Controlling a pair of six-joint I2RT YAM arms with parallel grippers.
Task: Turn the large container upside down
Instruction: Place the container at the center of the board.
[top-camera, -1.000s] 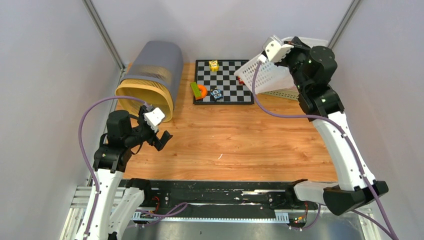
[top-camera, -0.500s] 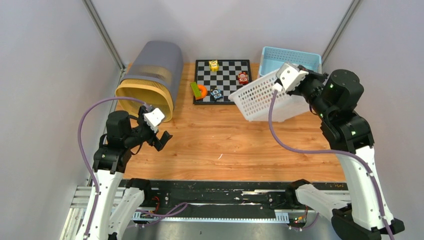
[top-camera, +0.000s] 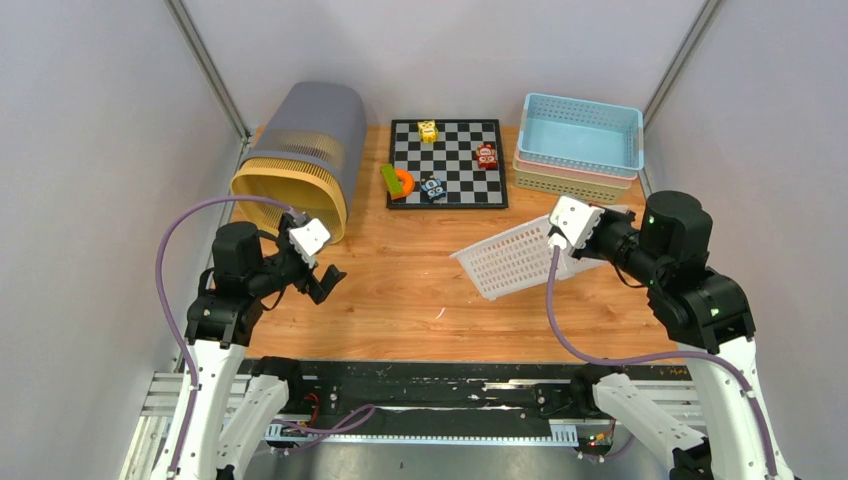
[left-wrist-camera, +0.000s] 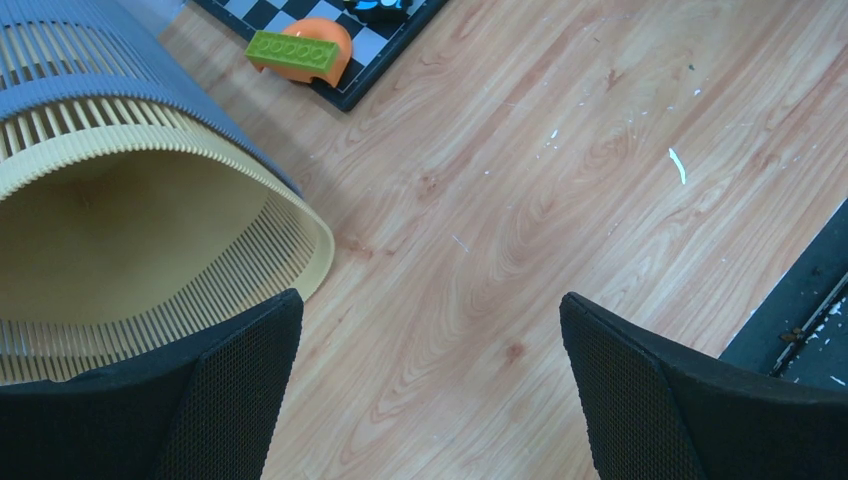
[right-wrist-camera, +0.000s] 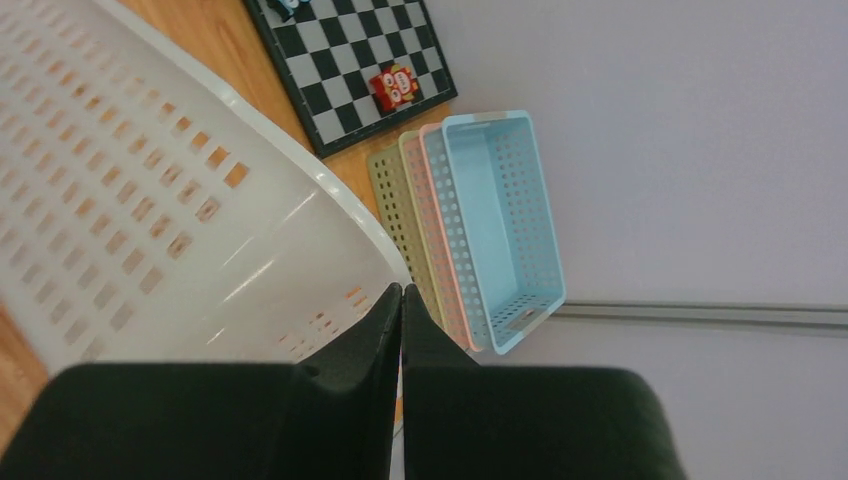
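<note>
A white perforated basket (top-camera: 510, 258) hangs tilted over the right middle of the table, its rim pinched by my right gripper (top-camera: 588, 232). In the right wrist view the jaws (right-wrist-camera: 402, 292) are shut tight on the rim of the white basket (right-wrist-camera: 150, 190). A big grey bin with a yellow slatted mouth (top-camera: 300, 155) lies on its side at the back left. My left gripper (top-camera: 318, 275) hovers open and empty just in front of the bin's mouth. In the left wrist view the open gripper (left-wrist-camera: 430, 310) is over bare wood, with the bin (left-wrist-camera: 120, 200) to its left.
A stack of blue, pink and tan baskets (top-camera: 580, 145) stands at the back right, also in the right wrist view (right-wrist-camera: 490, 220). A chessboard (top-camera: 445, 160) with small toys lies at the back middle. A green brick on an orange piece (top-camera: 395, 180) sits at its left edge.
My right arm has swung the white basket from high above the back-right stack down and forward to the right middle of the table. The left arm has not moved.
</note>
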